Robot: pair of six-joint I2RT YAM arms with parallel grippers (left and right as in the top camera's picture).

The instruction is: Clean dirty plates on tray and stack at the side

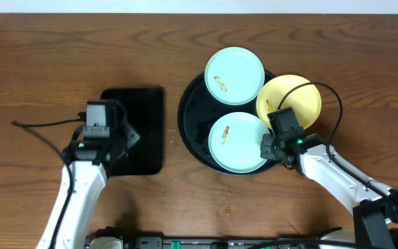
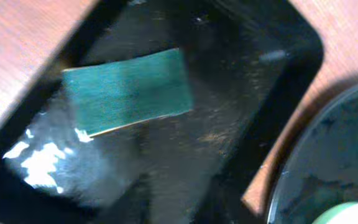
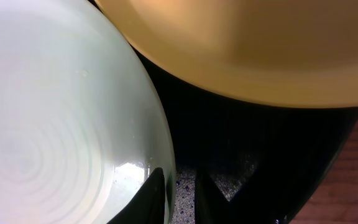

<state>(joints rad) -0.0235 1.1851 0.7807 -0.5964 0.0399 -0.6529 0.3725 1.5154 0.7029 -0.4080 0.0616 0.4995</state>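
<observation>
— Wood table (image 1: 47,55) sound; all three plates (image 1: 235,75) sit on the tray (image 1: 188,131). Grippers?

— Our right gripper (image 3: 180,190) is narrow, astride the near plate (image 1: 239,142) at its rim — left gripper (image 1: 112,135) over the sponge (image 2: 126,90), spread a little. We flag a shallow bite: lifted, that plate could slip onto the yellow plate (image 1: 292,97).

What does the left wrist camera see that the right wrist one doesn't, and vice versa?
Only the left wrist view shows the green pad lying on the rectangular black tray. Only the right wrist view shows the yellow plate and the right gripper, its jaws either side of the rim of an aqua plate. Both show the round black tray, some aqua plate and the wood tabletop.
</observation>
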